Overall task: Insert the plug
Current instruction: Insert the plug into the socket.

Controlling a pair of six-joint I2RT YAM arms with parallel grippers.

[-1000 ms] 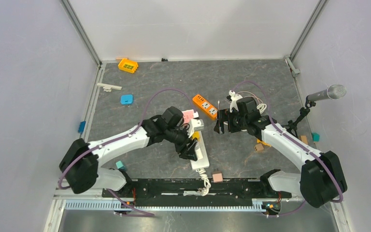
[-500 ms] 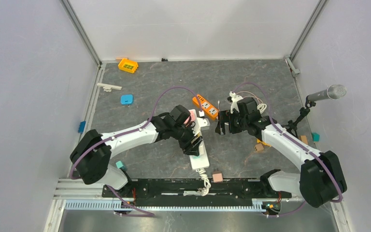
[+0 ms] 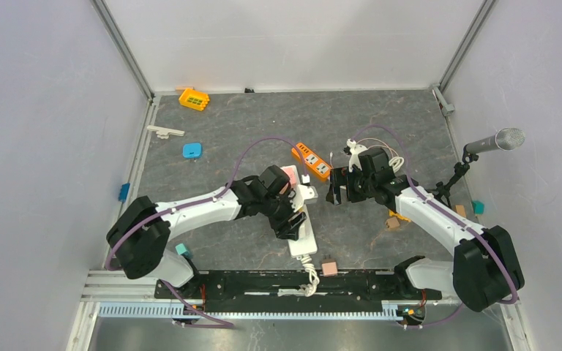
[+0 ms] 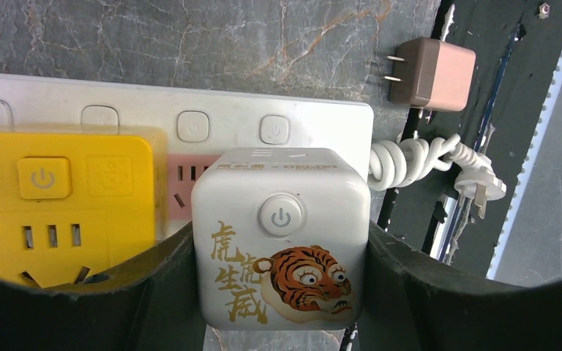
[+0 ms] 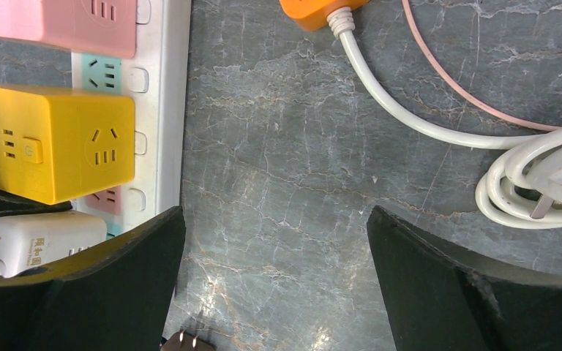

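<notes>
1. The left gripper [image 4: 279,289] clamps a white cube-shaped plug adapter [image 4: 282,234] printed with a tiger, one black finger against each side.
2. The cube sits over the long white power strip [image 4: 227,128], just beside a yellow cube adapter [image 4: 58,205]. Whether its pins are fully in cannot be told.
3. The right gripper [image 5: 278,285] hangs over the grey marbled table [image 5: 285,146] beside the strip, fingers spread wide with only tabletop between them.
4. A small brown wall charger [image 4: 432,73] lies near the strip's coiled white cord [image 4: 410,157].
</notes>
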